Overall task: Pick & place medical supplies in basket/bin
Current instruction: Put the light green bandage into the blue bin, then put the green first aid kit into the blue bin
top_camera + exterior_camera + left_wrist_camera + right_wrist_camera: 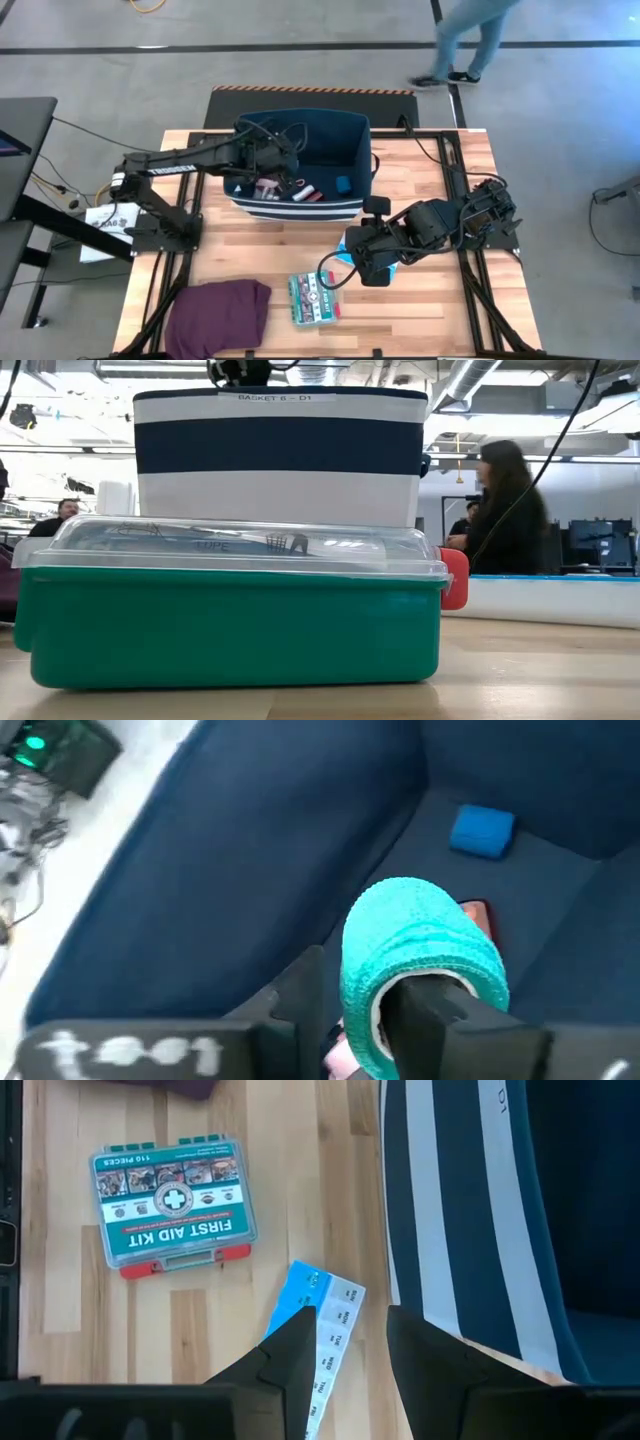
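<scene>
1. A purple cloth [218,314] lies on the near left part of the wooden table [440,310]. It is left of the first aid kit.
2. The left arm reaches from the left side into the navy-blue bin [365,165]. The bin stands at the far middle of the table and has white stripes on its near wall.
3. The left gripper [372,1010] is inside the bin, above its floor. It is opening, with a teal bandage roll [415,955] on one finger. One finger [440,1015] pokes through the hole of the roll. The other finger is on the outside of the roll.
4. A small blue block [482,829] lies on the bin floor, apart from the roll. The high view shows more small things on the bin floor, near the striped wall: something pink and white, and a white tube with a red end [306,194].
5. The green-white first aid kit [314,298] lies flat on the table. It is in front of the bin and well apart from it. Its latch edge is red.
6. The light-blue pill organizer [322,1335] lies on the table between the kit and the bin. It is just beside the bin's striped wall.
7. The right gripper [352,1352] hangs over the pill organizer. Its fingers are spread apart and hold nothing.
</scene>
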{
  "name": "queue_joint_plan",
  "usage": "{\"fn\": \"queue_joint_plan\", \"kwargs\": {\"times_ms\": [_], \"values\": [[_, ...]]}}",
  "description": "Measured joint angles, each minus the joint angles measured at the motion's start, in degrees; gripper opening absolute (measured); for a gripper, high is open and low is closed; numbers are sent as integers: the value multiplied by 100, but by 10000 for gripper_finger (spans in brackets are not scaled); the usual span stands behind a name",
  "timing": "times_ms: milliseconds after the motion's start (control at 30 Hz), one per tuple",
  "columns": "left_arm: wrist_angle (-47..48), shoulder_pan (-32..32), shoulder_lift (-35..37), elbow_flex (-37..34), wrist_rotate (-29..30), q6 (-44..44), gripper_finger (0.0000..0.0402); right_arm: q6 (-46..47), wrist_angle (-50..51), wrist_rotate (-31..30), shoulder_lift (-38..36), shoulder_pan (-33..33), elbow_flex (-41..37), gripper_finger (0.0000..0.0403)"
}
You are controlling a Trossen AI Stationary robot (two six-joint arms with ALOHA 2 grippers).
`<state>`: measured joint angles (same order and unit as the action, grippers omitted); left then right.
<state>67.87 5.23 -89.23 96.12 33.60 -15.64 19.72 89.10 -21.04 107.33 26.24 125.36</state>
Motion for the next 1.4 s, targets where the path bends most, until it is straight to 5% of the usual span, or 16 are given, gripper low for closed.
{"fn": "queue_joint_plan", "kwargs": {"times_ms": [233, 400, 567, 867, 967, 1167, 1400], "values": [[-94, 143, 2, -2, -234, 179, 131, -88, 4, 0, 0, 0, 0, 118], [-19, 437, -116, -9, -1318, -13, 145, -177, -1, 0, 0, -2, 0, 118], [-581, 407, 138, 12, -1278, 65, 141, -176, 2, 0, 0, -7, 0, 118], [-1352, -847, 636, 397, -2483, 230, 128, -174, 44, 0, 0, 0, 0, 118], [-1408, -1706, 575, 338, -2182, 103, 122, -152, 35, 0, 1, 0, 0, 118], [-1398, -3162, 213, -318, -664, -789, 99, 862, -85, 37, -2, 5, -115, 118], [-1850, -3852, 96, -1781, -192, -1821, 68, 1631, -198, 591, 4, 368, -742, 118]]}}
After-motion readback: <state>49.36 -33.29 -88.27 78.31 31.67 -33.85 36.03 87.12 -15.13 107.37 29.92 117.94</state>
